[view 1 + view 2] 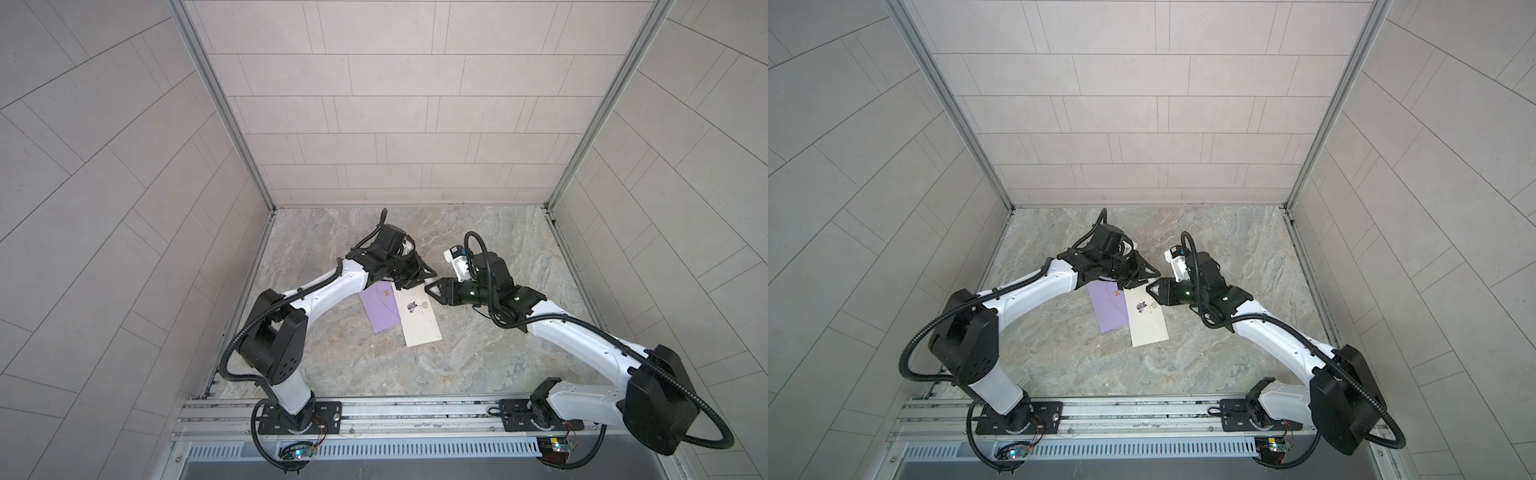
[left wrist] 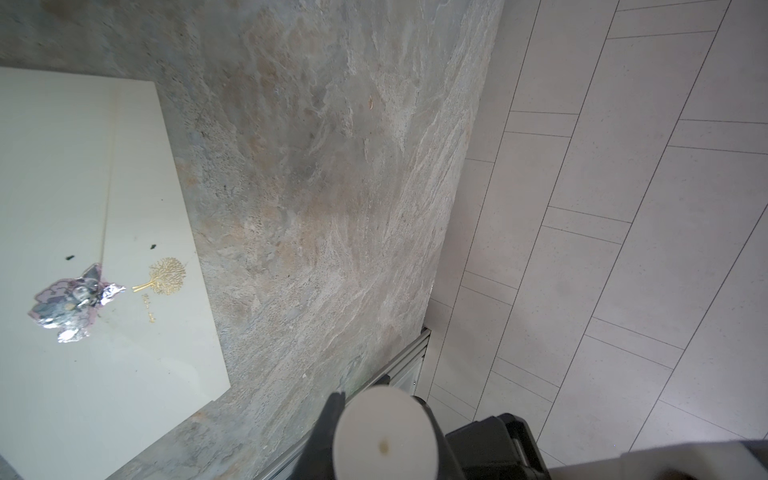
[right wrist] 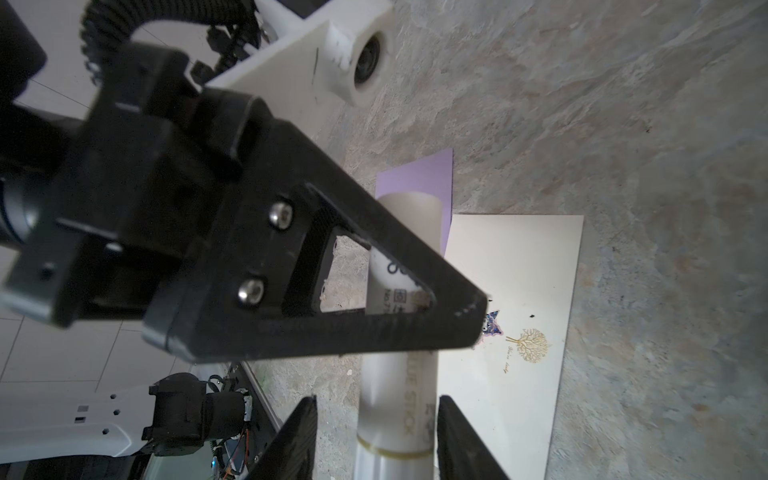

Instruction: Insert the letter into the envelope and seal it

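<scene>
Right wrist view, closest look: shows a glue stick [image 3: 397,386] pinched across its barrel by the left gripper [image 1: 417,279], raised above the bench [image 1: 478,353], one end aimed at the right gripper [image 3: 378,401]. Finds that gripper spread, a finger on each side of the stick near the gold band [image 3: 390,446], with a clear gap on one side and almost none on the other; not clamped on it. Reads as a two-armed uncapping: steadying the barrel with one arm, leaving the end beyond the band, probably the cap, free for the other to clamp and pull. Wanted, by the task, for gluing the flap shut.

Under the stick, flat near the middle of the bench: purple envelope [image 3: 419,174] and cream paper [image 3: 519,270], edges meeting, cream seemingly laid over purple. Bears a foil sticker [image 2: 75,303] and a gold tree [image 2: 166,276], sharpest from the left wrist. Cannot settle the cream piece as letter or otherwise, nor the purple one as filled or empty. Lying right below both grippers, probably to shorten the trip after uncapping. Worth watching for: an off-axis pull, twisting the stick in the left grip.
</scene>
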